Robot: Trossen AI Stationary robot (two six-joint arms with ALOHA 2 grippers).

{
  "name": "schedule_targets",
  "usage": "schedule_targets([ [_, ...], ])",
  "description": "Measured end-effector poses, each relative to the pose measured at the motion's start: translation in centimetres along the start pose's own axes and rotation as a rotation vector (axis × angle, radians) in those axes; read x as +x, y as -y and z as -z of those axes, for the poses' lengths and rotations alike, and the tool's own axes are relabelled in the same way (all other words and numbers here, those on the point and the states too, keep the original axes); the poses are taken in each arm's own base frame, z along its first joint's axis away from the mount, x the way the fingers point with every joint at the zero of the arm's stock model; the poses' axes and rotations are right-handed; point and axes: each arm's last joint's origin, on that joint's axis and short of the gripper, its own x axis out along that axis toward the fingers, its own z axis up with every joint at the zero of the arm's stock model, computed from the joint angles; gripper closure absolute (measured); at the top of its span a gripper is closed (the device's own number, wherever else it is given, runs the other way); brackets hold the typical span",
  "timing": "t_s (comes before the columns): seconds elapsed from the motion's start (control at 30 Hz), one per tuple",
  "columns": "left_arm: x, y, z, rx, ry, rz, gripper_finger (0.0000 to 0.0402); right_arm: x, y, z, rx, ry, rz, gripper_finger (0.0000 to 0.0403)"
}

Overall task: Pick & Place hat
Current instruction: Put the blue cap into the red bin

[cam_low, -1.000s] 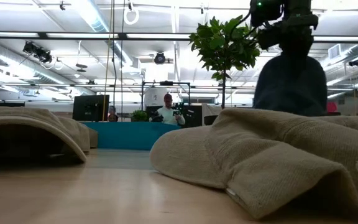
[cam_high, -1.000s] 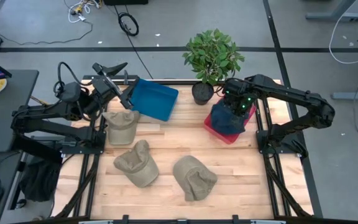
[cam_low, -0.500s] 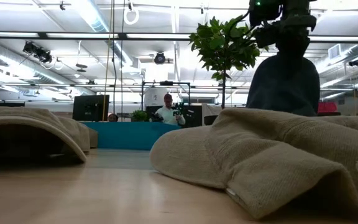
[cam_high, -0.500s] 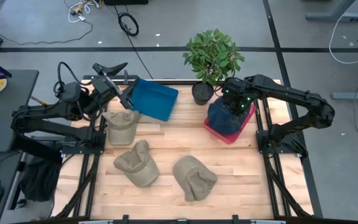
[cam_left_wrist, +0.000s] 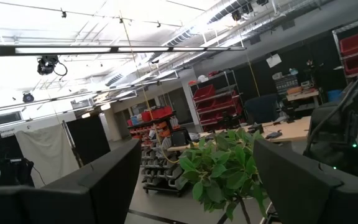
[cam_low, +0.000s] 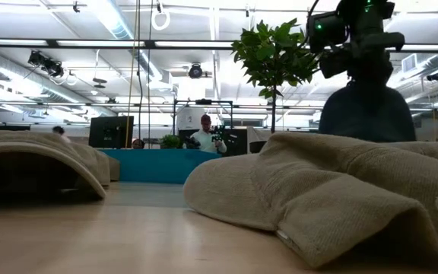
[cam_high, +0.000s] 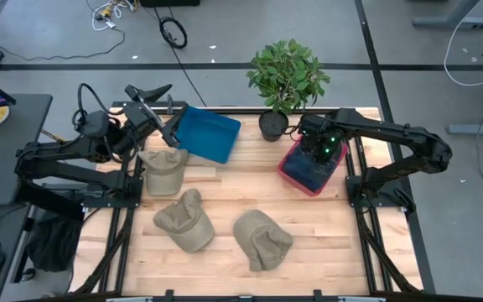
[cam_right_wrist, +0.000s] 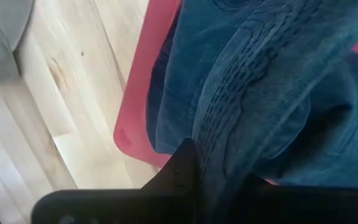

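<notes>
Right gripper low over red tray at desk's far right, just beside potted plant; fingers clamped on blue hat, fabric bunched between them in right wrist view. Blue hat inside red tray, lying within its rim. 3 tan hats on desk: 1 near left gripper, 2 toward front. Blue tray tilted at far left. Left gripper raised beyond desk's far-left edge, fingers spread wide, holding nothing.

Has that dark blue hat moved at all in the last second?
Yes. The blue hat, held by the right gripper, has sunk lower and shifted slightly right, settling into the red tray beside the potted plant.
</notes>
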Motion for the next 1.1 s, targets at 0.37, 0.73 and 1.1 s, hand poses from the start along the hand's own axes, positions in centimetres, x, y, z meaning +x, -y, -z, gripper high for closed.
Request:
schedule_targets([
  [0.37,0.0,0.0,0.0,0.0,0.0,0.0,0.0086,-0.2,1.0,-0.2,0.011,0.041,-0.016,0.0394],
  [0.73,0.0,0.0,0.0,0.0,0.0,0.0,0.0086,-0.6,2.8,-0.2,0.052,0.117,-0.105,0.0394],
  [1.1,0.0,0.0,0.0,0.005,0.0,0.0,0.0086,-0.4,4.9,0.5,0.139,0.161,-0.173,0.0395],
])
